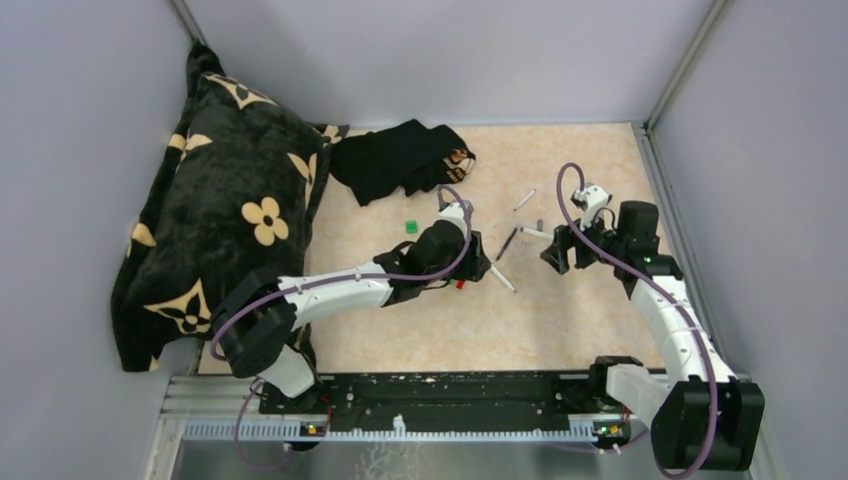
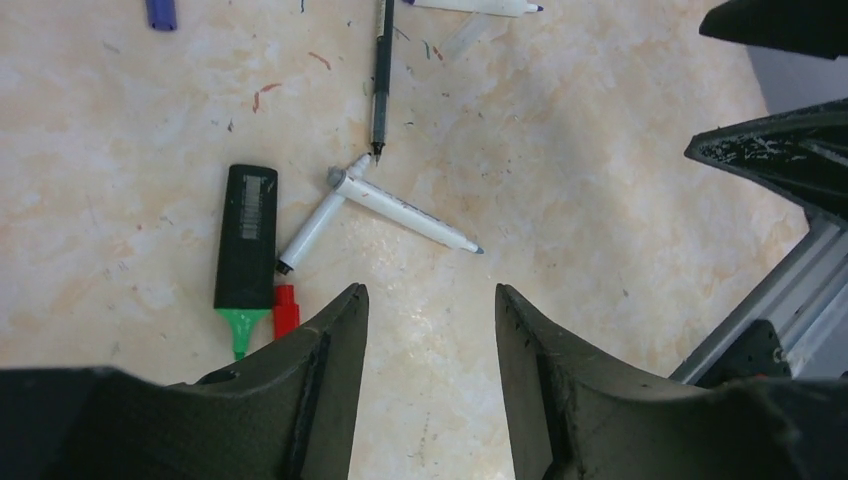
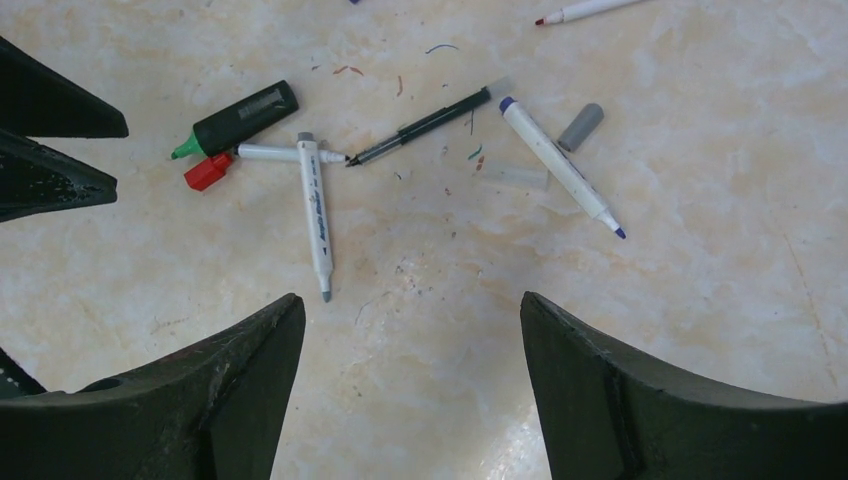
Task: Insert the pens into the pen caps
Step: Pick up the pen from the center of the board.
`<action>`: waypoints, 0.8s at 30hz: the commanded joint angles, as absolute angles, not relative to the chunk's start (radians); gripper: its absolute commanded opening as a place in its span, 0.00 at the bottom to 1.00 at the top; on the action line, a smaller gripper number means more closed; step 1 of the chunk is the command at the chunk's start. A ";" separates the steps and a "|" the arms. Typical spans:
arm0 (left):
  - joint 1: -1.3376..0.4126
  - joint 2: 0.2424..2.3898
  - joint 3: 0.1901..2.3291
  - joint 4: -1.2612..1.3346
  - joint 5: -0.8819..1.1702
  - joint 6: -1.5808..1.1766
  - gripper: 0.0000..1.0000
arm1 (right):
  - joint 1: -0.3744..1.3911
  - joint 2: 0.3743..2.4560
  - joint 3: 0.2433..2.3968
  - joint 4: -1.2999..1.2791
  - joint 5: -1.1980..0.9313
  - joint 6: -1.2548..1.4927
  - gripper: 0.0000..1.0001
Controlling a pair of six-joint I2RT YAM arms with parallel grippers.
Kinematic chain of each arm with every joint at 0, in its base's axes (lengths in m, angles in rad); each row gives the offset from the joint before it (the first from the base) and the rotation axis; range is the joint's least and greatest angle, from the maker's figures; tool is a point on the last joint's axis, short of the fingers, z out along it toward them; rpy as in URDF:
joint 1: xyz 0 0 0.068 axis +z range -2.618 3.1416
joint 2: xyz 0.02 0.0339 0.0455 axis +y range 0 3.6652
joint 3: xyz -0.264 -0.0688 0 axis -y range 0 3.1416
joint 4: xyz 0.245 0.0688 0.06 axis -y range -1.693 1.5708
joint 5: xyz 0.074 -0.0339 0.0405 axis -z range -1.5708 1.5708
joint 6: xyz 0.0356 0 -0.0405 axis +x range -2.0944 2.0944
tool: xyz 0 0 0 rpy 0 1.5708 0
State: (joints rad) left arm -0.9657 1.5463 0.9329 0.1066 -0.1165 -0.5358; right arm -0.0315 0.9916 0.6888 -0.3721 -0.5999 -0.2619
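Observation:
Several pens lie loose on the beige tabletop between my two grippers. A black highlighter (image 2: pixel 246 250) with a bare green tip lies beside a red cap (image 2: pixel 286 310). Two white pens (image 2: pixel 405 212) cross each other, and a thin black pen (image 2: pixel 381 75) points at them. My left gripper (image 2: pixel 430 292) hovers open just short of them, nothing between its fingers. My right gripper (image 3: pixel 411 298) is open too, facing the same cluster. Near it lie a blue-tipped white pen (image 3: pixel 555 165), a grey cap (image 3: pixel 580 126) and a clear cap (image 3: pixel 515 176). A green cap (image 1: pixel 410 226) sits apart to the left.
A black pillow with cream flowers (image 1: pixel 220 220) leans against the left wall. A black cloth (image 1: pixel 400 155) lies at the back. A purple cap (image 2: pixel 160 12) and a red-tipped pen (image 3: pixel 590 10) lie further out. The two grippers stand close together, and grey walls enclose the table.

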 commanded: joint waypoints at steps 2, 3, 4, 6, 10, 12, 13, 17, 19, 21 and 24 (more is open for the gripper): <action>-1.068 1.571 0.929 0.094 -0.428 -0.921 0.57 | -0.042 0.986 0.743 -0.377 -0.574 -0.274 0.78; -1.088 1.585 0.937 0.080 -0.476 -0.987 0.58 | -0.042 0.985 0.743 -0.377 -0.572 -0.273 0.78; -1.109 1.605 0.958 0.049 -0.520 -1.035 0.58 | -0.041 0.983 0.744 -0.376 -0.569 -0.273 0.78; -1.137 1.670 1.055 -0.110 -0.613 -1.130 0.58 | -0.043 0.983 0.744 -0.374 -0.568 -0.271 0.78; -1.146 1.858 1.343 -0.569 -0.709 -1.373 0.51 | -0.043 0.980 0.744 -0.374 -0.555 -0.267 0.78; -1.147 1.930 1.445 -0.687 -0.709 -1.405 0.50 | -0.042 0.979 0.744 -0.374 -0.550 -0.267 0.78; -1.146 1.957 1.468 -0.697 -0.704 -1.403 0.50 | -0.042 0.977 0.744 -0.373 -0.549 -0.266 0.78; -1.146 2.009 1.494 -0.664 -0.709 -1.384 0.50 | -0.042 0.976 0.744 -0.373 -0.547 -0.263 0.78; -1.146 2.020 1.494 -0.643 -0.718 -1.369 0.50 | -0.042 0.976 0.744 -0.373 -0.546 -0.262 0.78; -1.144 2.028 1.498 -0.625 -0.721 -1.350 0.51 | -0.043 0.977 0.744 -0.373 -0.547 -0.261 0.78; -1.142 2.042 1.501 -0.596 -0.717 -1.327 0.53 | -0.042 0.977 0.744 -0.373 -0.552 -0.260 0.78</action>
State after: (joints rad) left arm -1.1477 2.0277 1.4681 -0.5945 -0.6865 -1.3392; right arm -0.0334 0.9958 0.6903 -0.3901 -0.5468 -0.2611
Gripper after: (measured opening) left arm 0.517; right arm 0.779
